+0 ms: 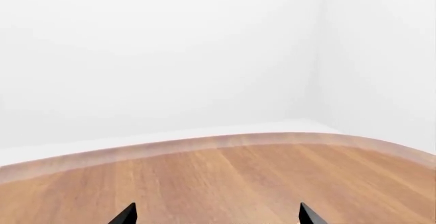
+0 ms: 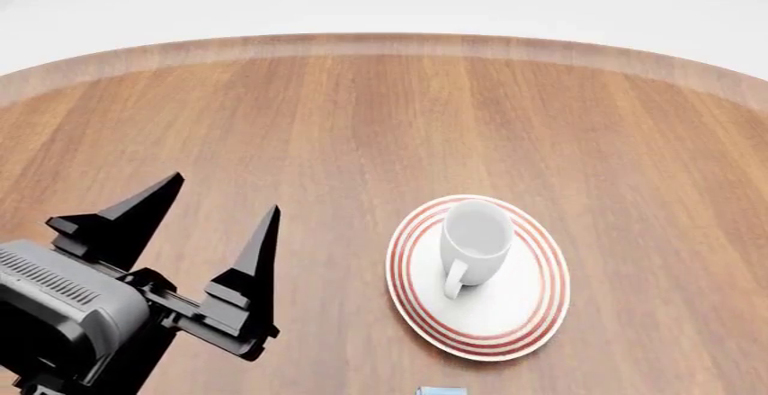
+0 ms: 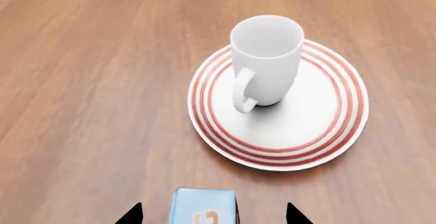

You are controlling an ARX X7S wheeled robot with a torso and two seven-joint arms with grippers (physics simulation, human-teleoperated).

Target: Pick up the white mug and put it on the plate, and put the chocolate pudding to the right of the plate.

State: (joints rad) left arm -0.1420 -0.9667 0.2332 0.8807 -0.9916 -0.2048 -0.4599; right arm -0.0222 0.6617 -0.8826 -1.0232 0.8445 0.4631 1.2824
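I can read almost nothing here. The only lettering I see is on the chocolate pudding [image 3: 203,207], a blue box at the edge of my right wrist view: part of an orange mark shows on its top face, cut off by the frame, and I cannot tell which letter it is. The white mug [image 3: 266,58] and the plate [image 3: 320,132] carry no writing, only red rings on the plate's rim.
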